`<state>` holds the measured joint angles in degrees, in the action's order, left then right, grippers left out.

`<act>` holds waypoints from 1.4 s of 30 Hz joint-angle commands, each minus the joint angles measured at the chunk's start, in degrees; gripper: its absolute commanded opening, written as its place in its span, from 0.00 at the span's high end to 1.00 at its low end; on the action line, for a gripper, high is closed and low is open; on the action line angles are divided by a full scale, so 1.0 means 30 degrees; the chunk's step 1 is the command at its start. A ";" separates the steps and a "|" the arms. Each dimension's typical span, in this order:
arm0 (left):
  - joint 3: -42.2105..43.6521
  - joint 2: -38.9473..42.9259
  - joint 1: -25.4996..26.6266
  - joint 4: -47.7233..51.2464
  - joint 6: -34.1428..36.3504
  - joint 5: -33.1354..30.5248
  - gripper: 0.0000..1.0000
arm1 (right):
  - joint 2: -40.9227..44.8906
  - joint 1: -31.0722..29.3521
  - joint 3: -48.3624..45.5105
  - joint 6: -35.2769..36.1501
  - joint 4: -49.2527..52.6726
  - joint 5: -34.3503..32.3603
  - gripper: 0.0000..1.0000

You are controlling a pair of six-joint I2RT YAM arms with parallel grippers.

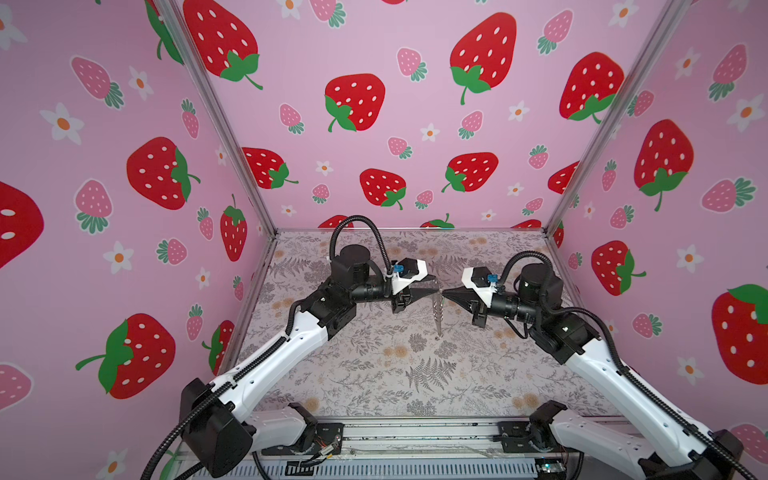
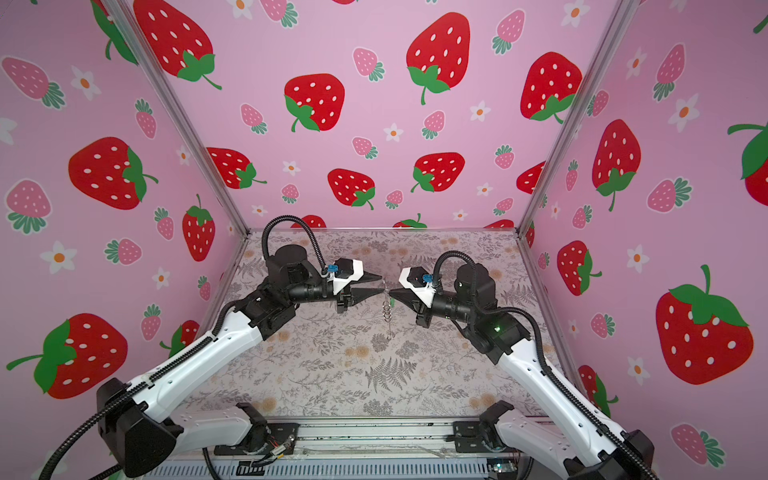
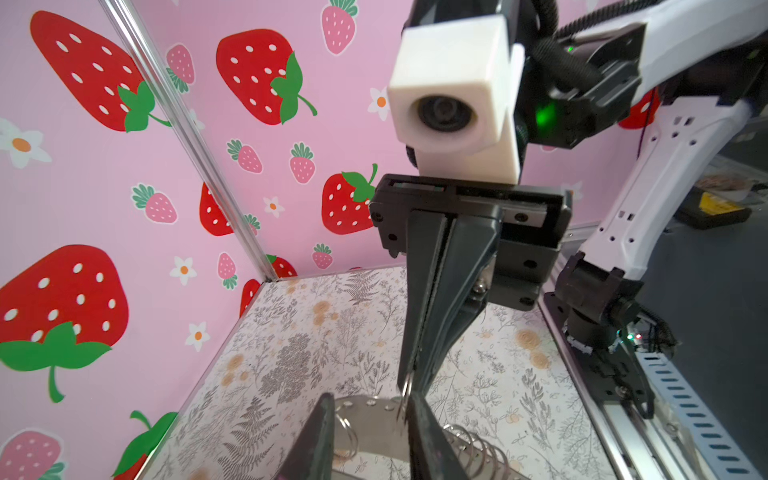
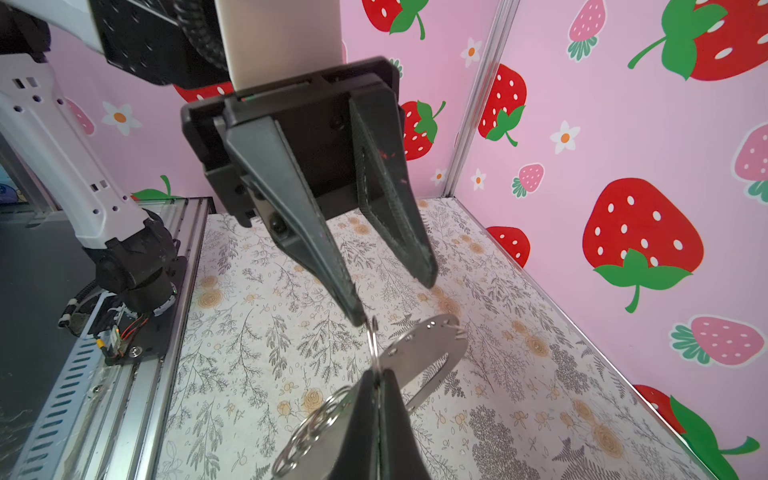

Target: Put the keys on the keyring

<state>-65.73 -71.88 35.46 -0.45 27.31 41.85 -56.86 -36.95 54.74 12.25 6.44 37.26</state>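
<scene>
Nearest the viewer runs the silver aluminium base rail (image 1: 415,434) carrying both arm mounts. It lies well in front of the keyring (image 4: 411,353), a flat silver metal curved strap with a row of small silver metal rings along its edge. All positions below are given relative to that strap. It hangs from its upper end, edge-on in both top views, clear of the floral-printed table mat (image 1: 374,374) beneath it.

Right gripper (image 3: 409,386): jaws fully closed, pinching one thin ring at the strap's upper end. This appears to be the only support.

Left gripper (image 4: 390,299): jaws partly parted, gripping nothing. One fingertip (image 4: 353,307) is touching or just beside the pinched ring; I cannot tell which. The other stands clear of the strap.

The keys, understood as a green plastic tag, are not visible in any view. Whether the tag sits on a ring cannot be told.

Risks, in my judgement:
- **Dropped strap:** the hold is on a single slim wire ring. A nudge from the left fingertip, or a mistimed closure, could twist it out of the right jaws and drop the strap onto the mat.
- **Lost alignment:** the strap hangs free and may swing or turn.
- **Collision:** the two gripper tips nearly meet at the strap's top, so any closer approach could bring them into contact.
</scene>
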 commanded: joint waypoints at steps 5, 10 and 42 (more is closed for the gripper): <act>-0.2632 0.0375 0.1012 0.6018 0.6038 -0.3976 0.69 | -0.0847 0.0100 0.2043 0.1351 0.3527 -0.0371 1.00; -0.3439 0.0291 0.1807 0.7612 0.7823 -0.5591 0.71 | -0.1335 0.0099 0.2490 0.1210 0.4084 -0.0132 1.00; -0.5156 -0.1833 0.3252 0.9783 0.8889 -0.7225 0.82 | -0.1976 0.0072 0.2700 0.0941 0.4244 0.0715 1.00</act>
<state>-78.46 -76.55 44.91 27.42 52.38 20.29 -63.05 -36.95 61.78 14.81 19.88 37.52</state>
